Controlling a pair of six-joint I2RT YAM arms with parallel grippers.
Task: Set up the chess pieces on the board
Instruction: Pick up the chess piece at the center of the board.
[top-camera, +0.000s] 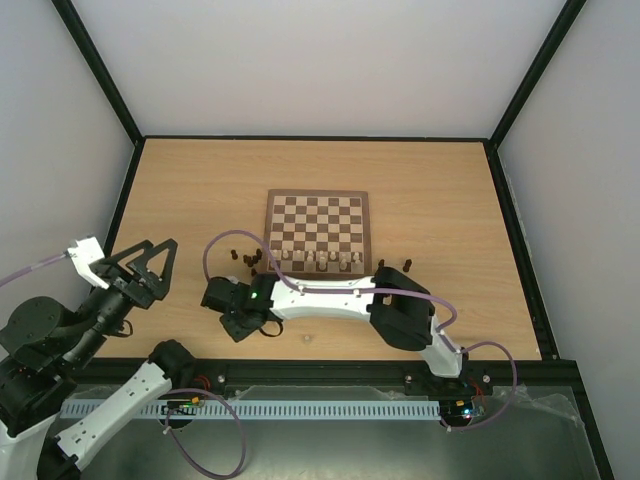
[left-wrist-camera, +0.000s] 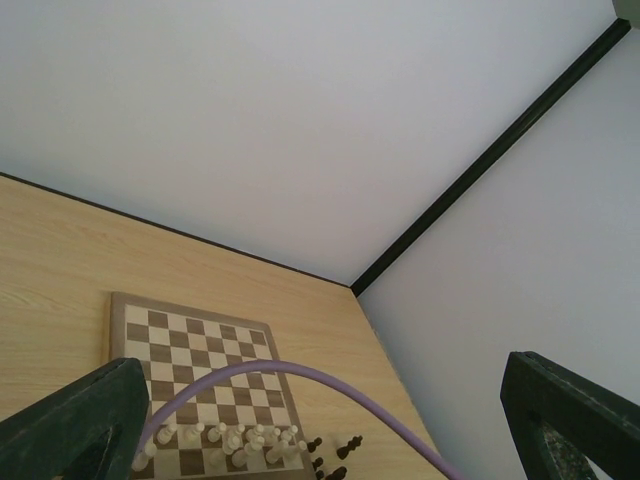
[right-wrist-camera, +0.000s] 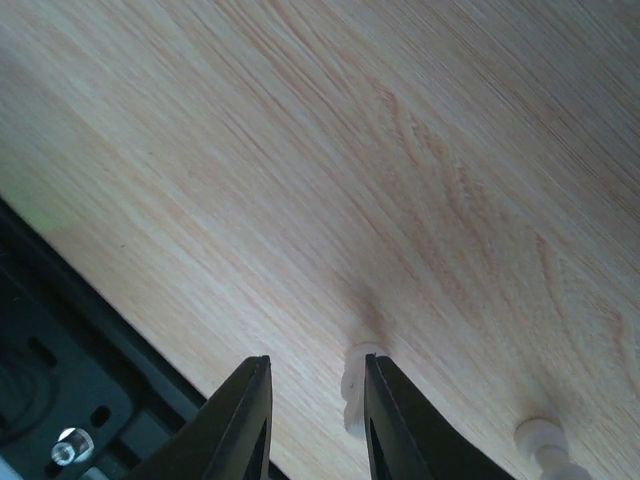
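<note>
Cream chess piece (right-wrist-camera: 356, 388) sits below your right gripper's (right-wrist-camera: 315, 368) narrow, unclamped jaws for pickup; your left gripper (top-camera: 150, 257) idles, jaws wide.

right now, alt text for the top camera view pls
A wooden chessboard sits mid-table with pale pieces along its near edge and dark pieces loose beside it. The right gripper is low over the table by its near-left corner; the left gripper is open.

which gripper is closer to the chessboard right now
Right. The right gripper is just off the near-left corner of the board; the left gripper hovers open farther to the left, well clear of it.
</note>
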